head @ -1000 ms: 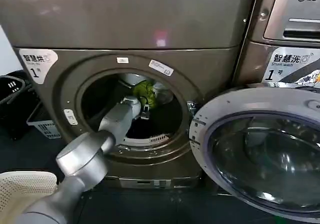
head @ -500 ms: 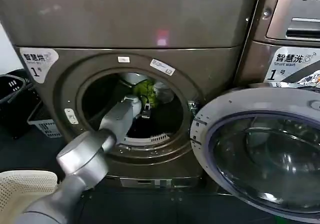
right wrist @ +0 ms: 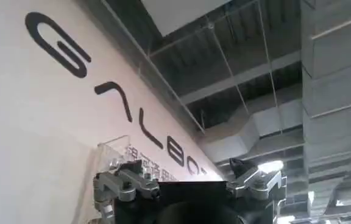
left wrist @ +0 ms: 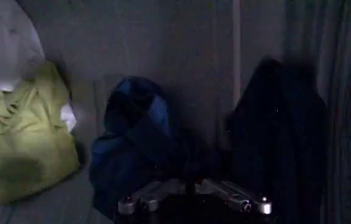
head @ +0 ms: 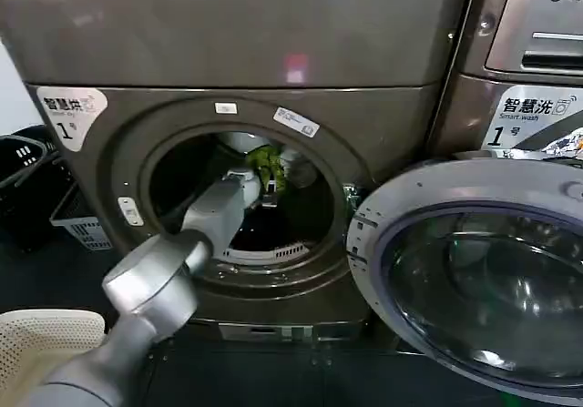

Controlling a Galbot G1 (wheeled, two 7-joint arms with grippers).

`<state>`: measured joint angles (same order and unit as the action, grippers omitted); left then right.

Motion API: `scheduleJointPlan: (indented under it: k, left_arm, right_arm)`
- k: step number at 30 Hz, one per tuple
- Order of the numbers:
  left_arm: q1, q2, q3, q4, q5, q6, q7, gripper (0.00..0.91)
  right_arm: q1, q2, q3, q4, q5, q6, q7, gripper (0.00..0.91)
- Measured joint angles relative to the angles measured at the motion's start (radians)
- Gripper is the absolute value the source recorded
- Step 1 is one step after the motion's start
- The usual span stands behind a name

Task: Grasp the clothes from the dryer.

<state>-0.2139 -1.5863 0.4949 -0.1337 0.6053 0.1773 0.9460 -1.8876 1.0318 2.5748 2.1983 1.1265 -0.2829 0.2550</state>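
The bronze dryer [head: 228, 52] stands with its round door [head: 474, 279] swung open to the right. Inside the drum lie the clothes: a yellow-green garment [head: 266, 163] [left wrist: 23, 140], a white-grey one [head: 298, 166] [left wrist: 5, 49], a navy one [left wrist: 136, 140] and a black one [left wrist: 279, 122]. My left arm reaches through the porthole. Its gripper [head: 267, 193] [left wrist: 194, 204] is shut, just below the yellow-green garment and close in front of the navy one, holding dark cloth. My right gripper [right wrist: 187, 176] is open and points up at a ceiling, away from the dryer.
A second machine with an LG logo [head: 528, 52] stands to the right. A black basket [head: 23, 166] and a grey crate [head: 82, 225] sit on the floor at the left. A cream perforated basket [head: 41, 343] is at the lower left corner.
My left gripper has moved a little up and deeper into the drum, closer to the yellow-green garment. The other clothes have not moved.
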Motion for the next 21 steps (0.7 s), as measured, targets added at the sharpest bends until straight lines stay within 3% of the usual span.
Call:
scheduleJointPlan:
  k: [21]
  left_arm:
    - [0.112,0.056,-0.292,-0.206,-0.212,0.126,-0.296,0.000]
  right_arm:
    - [0.037,-0.011,-0.063,0.025,-0.027,0.004,-0.004,0.907]
